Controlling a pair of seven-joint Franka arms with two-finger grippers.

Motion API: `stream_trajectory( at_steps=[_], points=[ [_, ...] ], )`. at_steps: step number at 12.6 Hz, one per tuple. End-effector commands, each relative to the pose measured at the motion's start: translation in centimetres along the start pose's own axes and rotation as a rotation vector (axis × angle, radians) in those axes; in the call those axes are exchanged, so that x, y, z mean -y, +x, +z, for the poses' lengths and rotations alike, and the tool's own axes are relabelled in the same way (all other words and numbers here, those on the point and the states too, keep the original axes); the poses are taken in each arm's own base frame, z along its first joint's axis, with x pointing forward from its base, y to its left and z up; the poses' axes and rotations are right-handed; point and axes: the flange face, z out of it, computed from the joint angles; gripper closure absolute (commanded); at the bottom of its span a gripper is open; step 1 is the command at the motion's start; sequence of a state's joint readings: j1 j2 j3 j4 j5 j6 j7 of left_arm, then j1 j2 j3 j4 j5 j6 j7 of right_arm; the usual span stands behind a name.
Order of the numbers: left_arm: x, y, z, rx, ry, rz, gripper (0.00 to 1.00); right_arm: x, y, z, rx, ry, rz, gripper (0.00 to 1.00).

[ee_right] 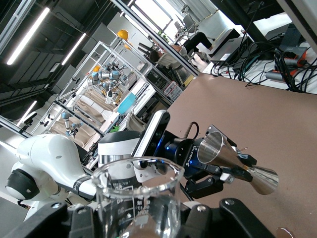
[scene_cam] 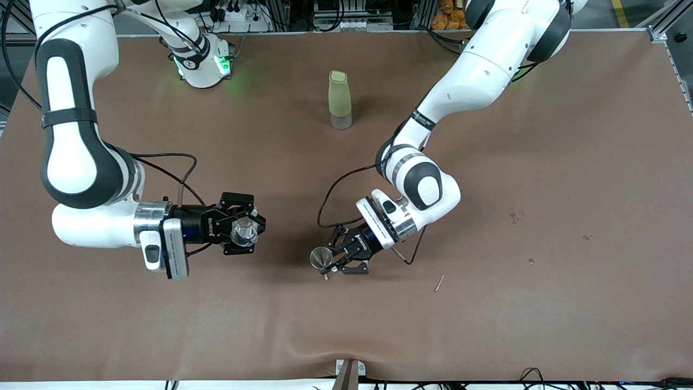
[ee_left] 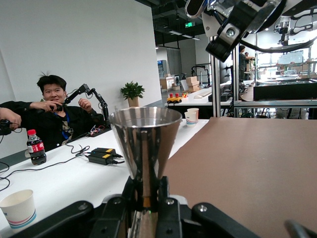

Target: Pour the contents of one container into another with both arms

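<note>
Polished metal jigger (ee_left: 144,139), clear glass beaker (ee_right: 138,198), matt brown table (scene_cam: 541,162).

Even, bright overhead light fell on the brown tabletop (scene_cam: 541,162), and the front view was sharp throughout. Soft, faint shadows lay under both arms. A green glow spread from the lamp on the right arm's base (scene_cam: 222,65) onto the surface beside it. In the left wrist view the steel jigger (ee_left: 145,139) showed bright reflections on its rim, and the windows in the background were washed out. In the right wrist view ceiling strip lights (ee_right: 29,37) glared, and the glass beaker (ee_right: 138,198) close to the lens looked slightly soft.
</note>
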State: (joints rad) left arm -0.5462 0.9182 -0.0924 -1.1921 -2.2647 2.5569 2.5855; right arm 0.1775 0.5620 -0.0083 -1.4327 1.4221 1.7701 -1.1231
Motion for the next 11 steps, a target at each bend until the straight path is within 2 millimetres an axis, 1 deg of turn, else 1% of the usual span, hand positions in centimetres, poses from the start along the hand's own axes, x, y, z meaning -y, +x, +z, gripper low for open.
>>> stream_trajectory(
  at_steps=[1, 3, 6, 11],
  points=[
    [-0.04, 0.33, 0.04, -0.001, 0.023, 0.008, 1.00, 0.21, -0.38, -0.58, 0.008, 0.011, -0.029, 1.00],
    [-0.08, 0.27, 0.04, -0.001, 0.022, 0.006, 1.00, 0.27, -0.51, -0.79, 0.018, 0.024, -0.024, 1.00],
    [-0.18, -0.03, -0.04, 0.005, 0.021, 0.004, 1.00, 0.68, -0.31, 0.05, 0.023, 0.032, 0.014, 1.00],
    [-0.07, -0.28, -0.19, 0.010, 0.022, 0.004, 1.00, 0.96, 0.04, 0.04, 0.011, 0.033, 0.039, 1.00]
  ],
)
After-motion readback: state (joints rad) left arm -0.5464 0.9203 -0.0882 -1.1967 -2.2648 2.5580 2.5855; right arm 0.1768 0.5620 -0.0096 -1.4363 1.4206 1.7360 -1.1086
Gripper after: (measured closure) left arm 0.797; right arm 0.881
